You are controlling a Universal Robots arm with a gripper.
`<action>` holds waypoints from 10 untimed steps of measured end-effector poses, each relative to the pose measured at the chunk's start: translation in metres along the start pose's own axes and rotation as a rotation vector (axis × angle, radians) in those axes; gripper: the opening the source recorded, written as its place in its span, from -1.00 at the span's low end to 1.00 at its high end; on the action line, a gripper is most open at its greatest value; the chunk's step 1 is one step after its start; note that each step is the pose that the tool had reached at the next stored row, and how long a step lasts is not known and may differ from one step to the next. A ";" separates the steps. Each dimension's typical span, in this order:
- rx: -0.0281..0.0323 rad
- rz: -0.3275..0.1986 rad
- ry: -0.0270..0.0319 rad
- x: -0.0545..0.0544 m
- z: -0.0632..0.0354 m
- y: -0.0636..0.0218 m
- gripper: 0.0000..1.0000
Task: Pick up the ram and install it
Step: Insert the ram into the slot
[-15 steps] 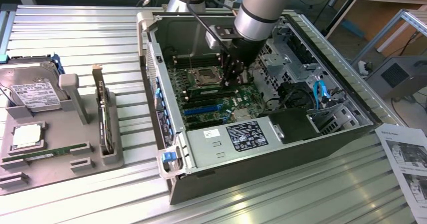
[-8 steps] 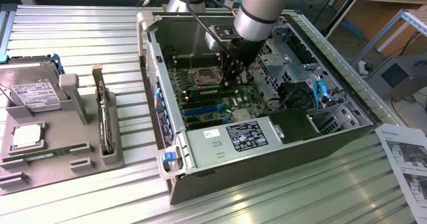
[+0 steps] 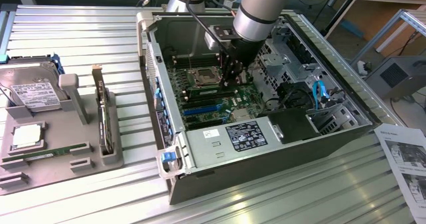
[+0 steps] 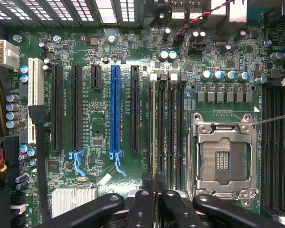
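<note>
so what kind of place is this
Most likely a robotics lab or test bench for computer assembly: a robot arm reaches into an open computer case on a ribbed metal table, beside a grey tray holding a hard drive and other parts.

gripper (image 4: 155, 198) pinching ram (image 4: 154, 133), above memory slots (image 4: 174, 128)

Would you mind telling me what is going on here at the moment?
The robot arm reaches down into the open computer case. Its tool is shut on the ram, which it holds edge-on, lined up along the memory slots beside the empty processor socket. Whether the stick is already seated in a slot cannot be told.
</note>
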State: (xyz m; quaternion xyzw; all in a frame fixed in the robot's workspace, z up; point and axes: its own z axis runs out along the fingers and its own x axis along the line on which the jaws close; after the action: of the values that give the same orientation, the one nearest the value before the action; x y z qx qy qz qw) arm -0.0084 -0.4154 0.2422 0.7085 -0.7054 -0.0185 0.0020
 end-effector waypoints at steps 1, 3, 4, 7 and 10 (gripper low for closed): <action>0.0009 0.000 0.0003 0.000 0.0000 0.0000 -0.75; 0.0035 0.000 0.0011 0.000 0.0000 0.0000 -0.75; 0.0042 0.000 0.0013 0.000 0.0000 0.0000 -0.75; 0.0044 0.000 0.0013 0.000 0.0000 0.0001 -0.75; 0.0045 0.000 0.0013 0.000 0.0000 0.0010 -0.75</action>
State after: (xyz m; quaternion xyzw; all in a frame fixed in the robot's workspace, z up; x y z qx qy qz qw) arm -0.0094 -0.4153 0.2421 0.7086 -0.7055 -0.0164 0.0008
